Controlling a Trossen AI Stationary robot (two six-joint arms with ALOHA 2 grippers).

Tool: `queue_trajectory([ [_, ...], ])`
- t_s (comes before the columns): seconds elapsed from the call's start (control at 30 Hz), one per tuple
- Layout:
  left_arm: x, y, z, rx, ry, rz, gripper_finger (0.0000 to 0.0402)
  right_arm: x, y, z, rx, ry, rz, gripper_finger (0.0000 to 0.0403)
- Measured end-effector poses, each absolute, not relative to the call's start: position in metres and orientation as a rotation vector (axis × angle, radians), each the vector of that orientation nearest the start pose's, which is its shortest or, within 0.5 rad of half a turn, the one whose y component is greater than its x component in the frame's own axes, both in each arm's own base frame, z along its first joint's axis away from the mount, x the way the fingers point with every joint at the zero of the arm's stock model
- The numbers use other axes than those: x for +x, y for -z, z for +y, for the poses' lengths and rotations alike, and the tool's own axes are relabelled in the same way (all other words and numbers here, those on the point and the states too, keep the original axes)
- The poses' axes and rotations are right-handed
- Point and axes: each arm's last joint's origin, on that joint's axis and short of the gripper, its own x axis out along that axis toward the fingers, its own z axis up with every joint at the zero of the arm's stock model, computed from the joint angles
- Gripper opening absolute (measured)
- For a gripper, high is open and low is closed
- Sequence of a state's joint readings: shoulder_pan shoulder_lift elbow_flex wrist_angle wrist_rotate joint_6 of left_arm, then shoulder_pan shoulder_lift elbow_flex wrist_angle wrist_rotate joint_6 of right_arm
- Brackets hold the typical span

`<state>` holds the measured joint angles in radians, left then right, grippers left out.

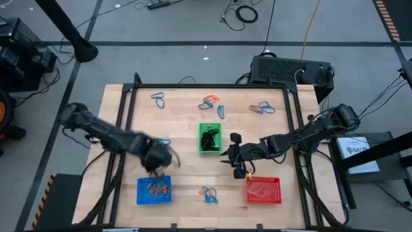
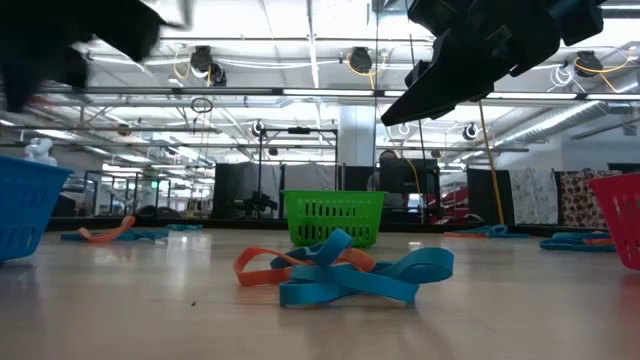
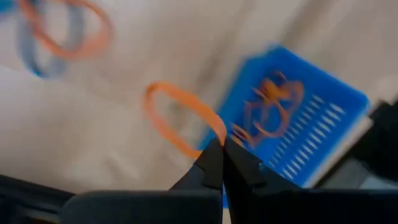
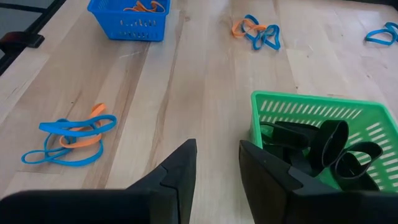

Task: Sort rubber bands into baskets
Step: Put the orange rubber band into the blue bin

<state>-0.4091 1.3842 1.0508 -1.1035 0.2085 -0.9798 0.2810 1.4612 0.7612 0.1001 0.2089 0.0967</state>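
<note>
My left gripper (image 1: 156,161) hovers just beyond the far side of the blue basket (image 1: 154,190), shut on an orange rubber band (image 3: 177,115). Several orange bands (image 3: 270,109) lie in the blue basket. The green basket (image 1: 210,138) at the table's middle holds black bands (image 4: 317,146). The red basket (image 1: 263,190) stands near the front right. My right gripper (image 4: 217,162) stands open between the green and red baskets, with nothing between its fingers. My left gripper pinches one end of the orange band's loop (image 3: 214,132) between its two fingertips. The fingers point steeply down. The rest of the loop hangs open below them, clear of the table, beside the blue basket's rim.
Loose heaps of blue and orange bands lie at the far side (image 1: 158,98) (image 1: 211,103) (image 1: 262,108), near the front edge (image 1: 208,193) and by the left arm (image 4: 71,140). A black metal frame (image 1: 125,109) borders the table.
</note>
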Motion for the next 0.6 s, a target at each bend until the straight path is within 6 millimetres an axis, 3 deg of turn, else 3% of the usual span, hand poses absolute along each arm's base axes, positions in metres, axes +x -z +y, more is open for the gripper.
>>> queue_trajectory([
  [0.17, 0.201, -0.244, -0.15, -0.668, -0.161, 1.487, 0.0001, 0.287, -0.2, 0.076, -0.051, -0.042, 0.584, 0.0114],
  [0.3, 0.195, -0.242, -0.18, -0.651, -0.063, 1.431, 0.0001, 0.287, -0.2, 0.076, -0.036, -0.037, 0.584, 0.0114],
  [0.6, 0.193, -0.227, -0.194, -0.569, -0.095, 1.429, 0.0033, 0.288, -0.202, 0.077, -0.024, -0.036, 0.563, 0.0114],
])
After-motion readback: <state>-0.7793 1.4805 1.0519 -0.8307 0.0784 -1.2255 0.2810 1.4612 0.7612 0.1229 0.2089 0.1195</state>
